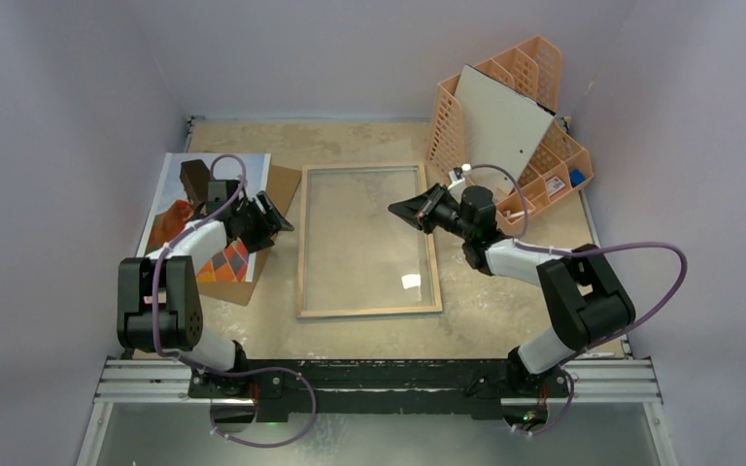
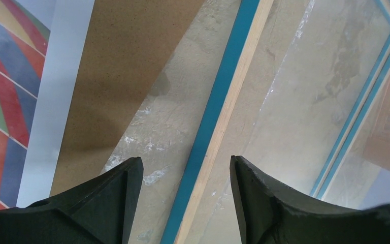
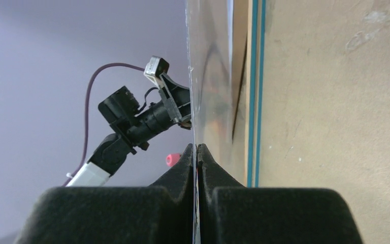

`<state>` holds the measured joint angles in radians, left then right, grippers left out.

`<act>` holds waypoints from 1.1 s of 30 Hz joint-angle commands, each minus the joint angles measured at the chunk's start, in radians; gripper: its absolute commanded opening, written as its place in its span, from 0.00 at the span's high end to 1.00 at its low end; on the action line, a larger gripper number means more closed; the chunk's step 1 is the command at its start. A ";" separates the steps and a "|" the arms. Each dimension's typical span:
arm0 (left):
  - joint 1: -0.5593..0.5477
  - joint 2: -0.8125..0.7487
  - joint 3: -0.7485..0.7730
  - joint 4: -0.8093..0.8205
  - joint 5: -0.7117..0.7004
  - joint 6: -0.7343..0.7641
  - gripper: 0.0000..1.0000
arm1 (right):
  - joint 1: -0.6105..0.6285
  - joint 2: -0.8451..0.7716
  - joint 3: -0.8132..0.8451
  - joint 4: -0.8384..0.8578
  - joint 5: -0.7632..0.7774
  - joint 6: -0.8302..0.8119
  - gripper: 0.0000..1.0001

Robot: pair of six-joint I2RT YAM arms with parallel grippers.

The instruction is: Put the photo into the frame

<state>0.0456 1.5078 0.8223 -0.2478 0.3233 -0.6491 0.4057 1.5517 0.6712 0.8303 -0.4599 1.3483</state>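
The photo (image 1: 177, 221), a hot-air balloon print, lies at the left on a brown hardboard (image 1: 288, 184); its coloured stripes show in the left wrist view (image 2: 5, 91). The frame (image 1: 369, 311) lies flat mid-table, wood rim up. My left gripper (image 1: 275, 219) hovers open over the hardboard's right edge, nothing between its fingers. From its own camera (image 2: 185, 162) the frame's blue-and-wood left rim (image 2: 218, 112) runs below the gap. My right gripper (image 1: 398, 208) is shut on the edge of the clear glass pane (image 3: 210, 61), seen edge-on between its fingertips (image 3: 196, 147).
An orange lattice organiser (image 1: 544, 155) stands at the back right with a grey-white board (image 1: 500, 121) leaning in it. Purple walls close in the table on three sides. The left arm's wrist (image 3: 142, 117) shows across the pane in the right wrist view.
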 commanded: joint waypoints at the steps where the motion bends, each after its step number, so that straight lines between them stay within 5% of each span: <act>1: 0.005 0.025 0.019 0.059 0.057 0.028 0.35 | 0.001 0.020 0.047 0.060 0.026 -0.079 1.00; 21: 0.004 0.093 0.012 0.118 0.102 0.007 0.38 | -0.079 0.148 0.142 -0.037 -0.058 -0.251 1.00; 33: -0.005 0.142 0.020 0.137 0.126 0.006 0.38 | -0.079 0.173 0.147 0.073 -0.158 -0.276 1.00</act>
<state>0.0448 1.6367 0.8223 -0.1478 0.4316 -0.6437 0.3225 1.7653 0.7856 0.8402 -0.5697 1.1187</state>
